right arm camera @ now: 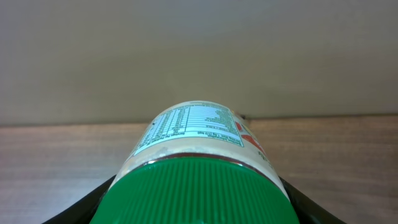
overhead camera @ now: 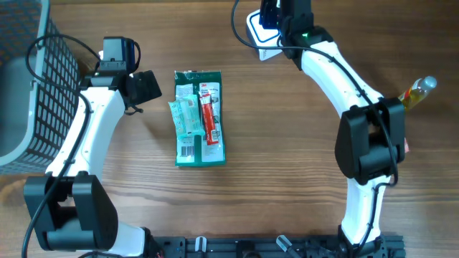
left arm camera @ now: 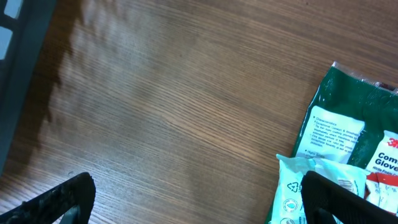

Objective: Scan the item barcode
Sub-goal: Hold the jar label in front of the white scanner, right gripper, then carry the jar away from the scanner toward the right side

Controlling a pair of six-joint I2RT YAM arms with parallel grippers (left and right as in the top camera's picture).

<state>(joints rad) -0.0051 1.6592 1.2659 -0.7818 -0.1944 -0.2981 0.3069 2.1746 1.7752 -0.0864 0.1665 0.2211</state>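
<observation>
My right gripper (right arm camera: 196, 213) is shut on a jar (right arm camera: 193, 134) with a ribbed green lid and a white label printed with a nutrition table. The jar lies sideways in the jaws, lid toward the camera, above the far table edge. No barcode shows on the side I see. From overhead the right gripper (overhead camera: 276, 32) is at the top centre, with a white shape beside it. My left gripper (overhead camera: 147, 86) stands open just left of a green glove package (overhead camera: 199, 118). In the left wrist view its right finger (left arm camera: 339, 199) overlaps the package's edge (left arm camera: 329, 143).
A dark mesh basket (overhead camera: 32, 79) stands at the left edge. A small bottle of yellow liquid (overhead camera: 418, 90) lies at the right, beside the right arm's elbow. The glove package lies flat mid-table with a barcode near its lower end.
</observation>
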